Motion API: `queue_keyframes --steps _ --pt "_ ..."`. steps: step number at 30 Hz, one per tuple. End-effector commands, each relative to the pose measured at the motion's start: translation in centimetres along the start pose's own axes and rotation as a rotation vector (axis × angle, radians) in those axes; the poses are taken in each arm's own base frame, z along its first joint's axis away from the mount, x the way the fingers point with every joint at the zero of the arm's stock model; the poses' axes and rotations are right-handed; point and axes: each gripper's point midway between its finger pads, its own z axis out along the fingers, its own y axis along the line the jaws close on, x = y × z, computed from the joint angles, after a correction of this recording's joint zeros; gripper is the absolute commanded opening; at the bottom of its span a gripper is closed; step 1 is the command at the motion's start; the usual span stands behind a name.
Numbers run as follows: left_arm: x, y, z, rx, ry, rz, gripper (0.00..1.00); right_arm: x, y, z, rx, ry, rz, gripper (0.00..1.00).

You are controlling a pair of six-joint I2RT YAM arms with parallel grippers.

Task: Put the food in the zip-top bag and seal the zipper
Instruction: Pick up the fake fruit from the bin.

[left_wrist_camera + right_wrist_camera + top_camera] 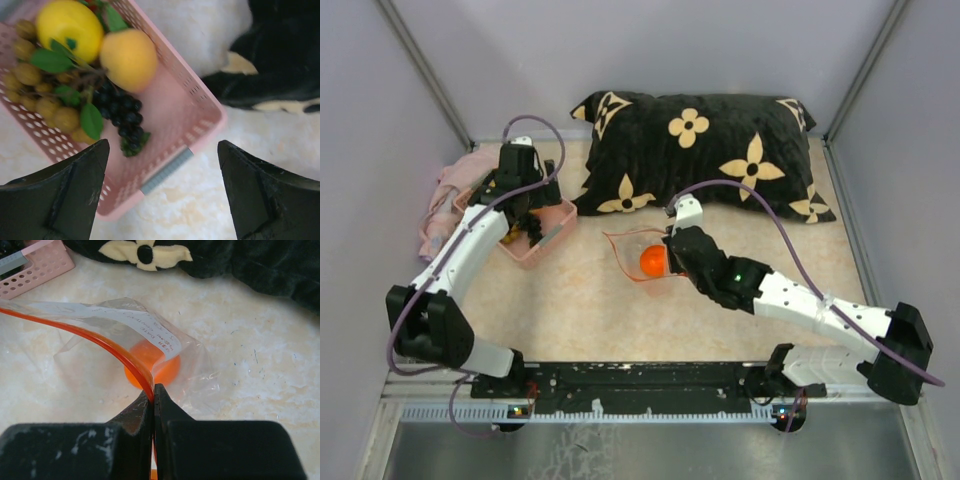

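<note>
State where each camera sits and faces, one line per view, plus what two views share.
Top external: high behind the bases, looking down on the table; both arms show.
Left wrist: on the left arm, looking down into the pink basket of food; open left tool frames it.
Right wrist: low, facing the zip-top bag; right tool shut on the zipper.
Shared: both wrist views catch the basket and black pillow.

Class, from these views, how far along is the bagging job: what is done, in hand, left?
Done: one orange ball sits in the bag. In hand: right gripper shut on the zipper; left gripper open above the basket. Left: bag the basket's fruit, then seal.
</note>
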Motion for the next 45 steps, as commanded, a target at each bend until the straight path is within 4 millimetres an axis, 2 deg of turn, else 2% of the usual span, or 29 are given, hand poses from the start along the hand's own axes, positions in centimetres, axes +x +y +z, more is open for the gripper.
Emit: queue_keyframes --steps 1,4,11,17,26,33,36,42,45 --pt "-4.1 3.8 1.1 -0.181 -0.076 0.052 0.95 -2.2 -0.2 -0.4 -0.014 -0.082 0.044 0.0" --pt "-4.8 5.2 2.3 -0.268 -0.068 0.082 0.95 -2.3 -0.1 -0.4 -0.019 -0.084 0.042 0.0" --pt "-4.1 7.1 5.6 -0.408 -0.012 0.158 0.95 -2.8 -0.3 -0.2 0.001 -0.094 0.024 0.0" --pt "-3.5 8.3 7.3 -0.501 0.021 0.218 0.93 -3.0 -0.4 -0.2 0.012 -0.097 0.017 0.0" --pt "-2.6 9.2 9.6 -0.573 0.059 0.282 0.78 -2.9 -0.4 0.0 0.014 -0.091 0.017 0.0" --pt "-2.2 9.9 10.0 -0.603 0.063 0.311 0.55 -2.7 -0.4 0.0 0.015 -0.086 0.015 0.0" --pt "-2.0 10.1 9.7 -0.612 0.065 0.312 0.39 -2.8 -0.5 0.0 0.019 -0.088 0.017 0.0" --pt "-3.0 10.3 7.7 -0.6 0.018 0.286 0.18 -3.1 -0.9 -0.2 0.039 -0.092 0.008 0.0" --pt "-3.3 10.6 6.7 -0.613 0.009 0.276 0.02 -3.4 -1.3 -0.3 0.059 -0.098 0.001 0.0"
